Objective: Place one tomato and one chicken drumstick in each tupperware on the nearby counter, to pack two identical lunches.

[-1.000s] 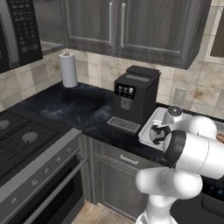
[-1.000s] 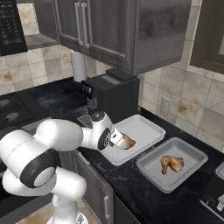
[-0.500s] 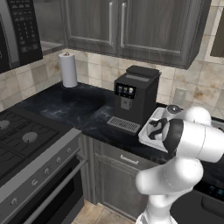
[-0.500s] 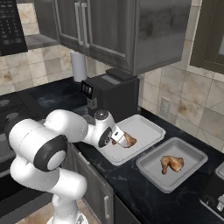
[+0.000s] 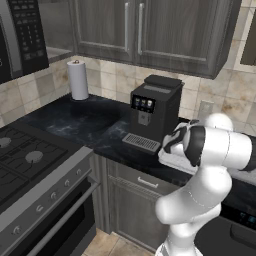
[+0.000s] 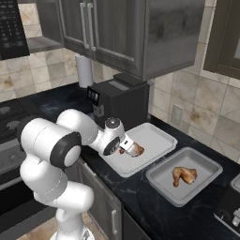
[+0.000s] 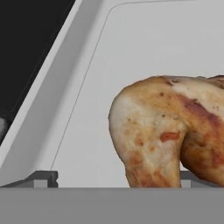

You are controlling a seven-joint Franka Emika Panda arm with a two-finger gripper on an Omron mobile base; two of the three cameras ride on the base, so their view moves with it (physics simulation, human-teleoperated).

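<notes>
Tomatoes: you see none. The white arm covers part of the nearer pale grey-white rectangular tupperware tray [image 6: 157,140] in the right base view and most of it in the left base view. The two-finger gripper [image 6: 125,146] hangs low over that tray, jaws spread apart, clamped on nothing. The golden-brown roasted chicken drumstick [image 7: 170,133] lies on the tray floor, just ahead of the finger tips [image 7: 41,178] and toward the right one. A second golden-brown drumstick [image 6: 184,175] lies in the farther tray [image 6: 206,164]. Both trays sit on the glossy black marbled counter [image 6: 131,197], beside the black coffee machine [image 6: 117,101].
</notes>
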